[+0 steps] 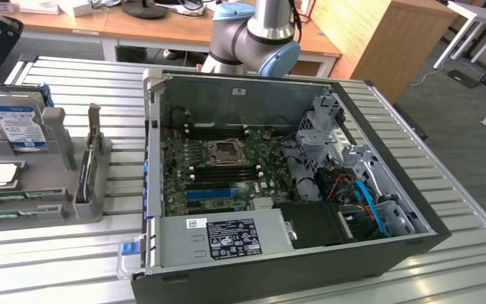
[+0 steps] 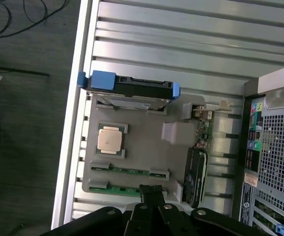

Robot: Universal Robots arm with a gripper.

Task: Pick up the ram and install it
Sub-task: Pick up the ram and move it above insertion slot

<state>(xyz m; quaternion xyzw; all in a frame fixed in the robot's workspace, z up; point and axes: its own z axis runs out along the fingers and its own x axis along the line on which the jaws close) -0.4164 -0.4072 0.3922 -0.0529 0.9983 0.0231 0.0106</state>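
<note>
Wrist view: where is the pincer [image 2: 152, 190]?

Closed and empty, hanging over the grey tray [image 2: 176, 132], close to two green strips.

And the ram [image 2: 129, 170]?

It stands on its long edge in its tray slot beside the CPU [image 2: 111, 139], with a second strip [image 2: 113, 188] just past it.

How would you grip it well?

I'd judge it best to open across the thin long edges at mid-length, clear of the end holders, and lift straight.

Is there room to move?

The upright black card [image 2: 196, 174] crowds one end and the table [image 2: 181, 44] edge runs near. Bare slats lie between the tray and the open computer case [image 1: 252, 101].
</note>
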